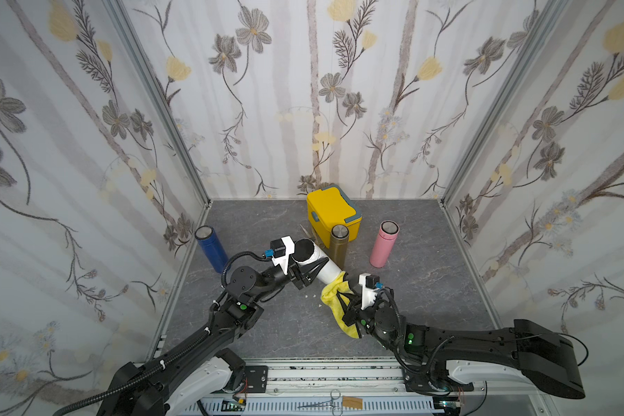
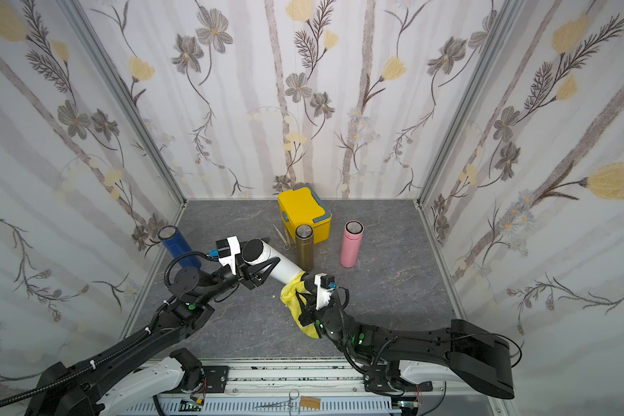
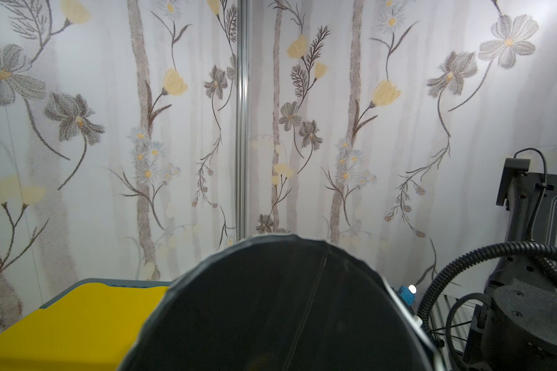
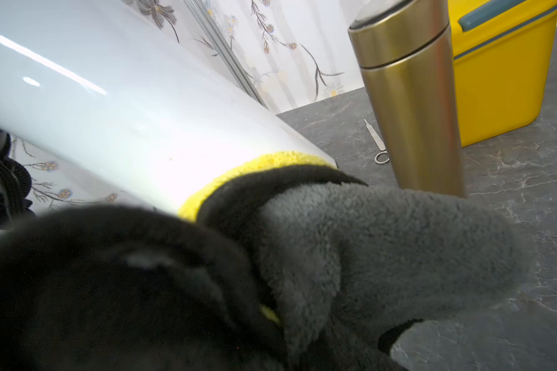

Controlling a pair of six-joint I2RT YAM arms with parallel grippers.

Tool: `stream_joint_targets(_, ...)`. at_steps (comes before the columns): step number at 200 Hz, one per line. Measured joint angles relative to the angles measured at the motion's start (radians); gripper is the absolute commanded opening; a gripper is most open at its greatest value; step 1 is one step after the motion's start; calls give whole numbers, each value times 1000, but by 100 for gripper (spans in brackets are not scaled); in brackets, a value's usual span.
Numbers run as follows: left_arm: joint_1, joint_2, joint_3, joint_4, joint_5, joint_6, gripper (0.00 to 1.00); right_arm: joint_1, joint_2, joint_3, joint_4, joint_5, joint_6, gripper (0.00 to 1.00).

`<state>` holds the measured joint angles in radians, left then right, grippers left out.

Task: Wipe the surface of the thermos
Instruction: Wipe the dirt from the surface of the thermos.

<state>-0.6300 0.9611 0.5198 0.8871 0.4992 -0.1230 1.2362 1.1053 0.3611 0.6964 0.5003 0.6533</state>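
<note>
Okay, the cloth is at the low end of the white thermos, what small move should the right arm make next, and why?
Probably slide the cloth up along the white thermos toward the left gripper. The right gripper presses it only at the lower end; the body above is uncovered.

I see a white thermos (image 1: 324, 269), tilted mid-scene, black cap (image 1: 305, 251) toward far left, yellow-grey cloth (image 1: 334, 300) against its lower end
</note>
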Motion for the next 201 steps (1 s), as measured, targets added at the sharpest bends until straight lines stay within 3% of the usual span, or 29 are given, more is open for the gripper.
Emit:
stream_joint_targets(49,-8,69,0,20,96,1,0,0,-121,154,13,-49,-72,0)
stream_joint_targets(100,-8,79,-10,22,129,-39,0,-26,-40,-23,98,12,32,0)
stream_joint_targets(122,-11,78,-3,42,170,-81,0,-26,-19,-53,40,10,65,0)
stream_joint_targets(174,-11,119,18,115,260,-136,0,-26,-165,181,-46,-18,-52,0)
stream_joint_targets(201,-11,136,37,114,301,-131,0,-26,-170,216,-48,-42,-98,0)
